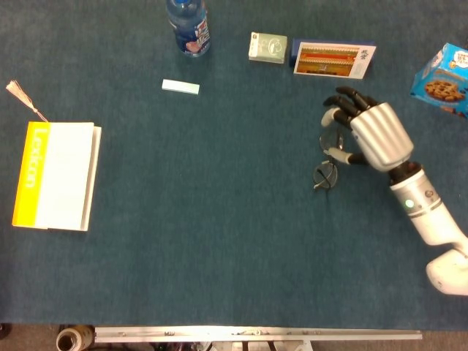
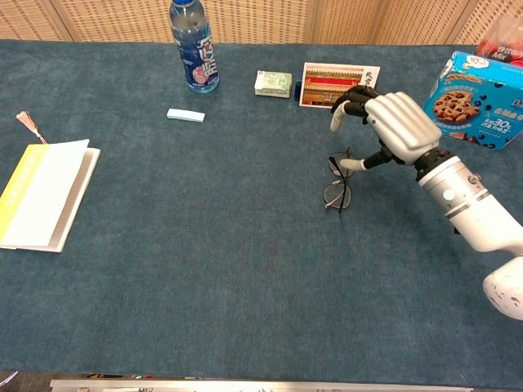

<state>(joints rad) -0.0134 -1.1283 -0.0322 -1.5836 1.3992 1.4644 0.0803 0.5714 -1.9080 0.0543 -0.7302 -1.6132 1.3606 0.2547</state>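
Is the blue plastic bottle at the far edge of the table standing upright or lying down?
Upright. In the chest view the blue plastic bottle stands on its base on the blue table, cap at the top.

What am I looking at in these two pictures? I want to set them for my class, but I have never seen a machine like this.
This is a two-armed robot at a table covered in blue cloth. Both pictures come from its own cameras: the head view looks almost straight down, the chest view looks across the table from lower down.

Only the right hand shows, a silver hand with dark fingers on a white arm. It is bent over a pair of glasses lying on the cloth, its thumb at the frame; whether it is actually gripping them I cannot tell.

Also on the table: a yellow-edged book with a tasselled bookmark, a blue drink bottle, a small white bar, a little pale green box, a picture card and a blue cookie box.

The left hand is out of sight.
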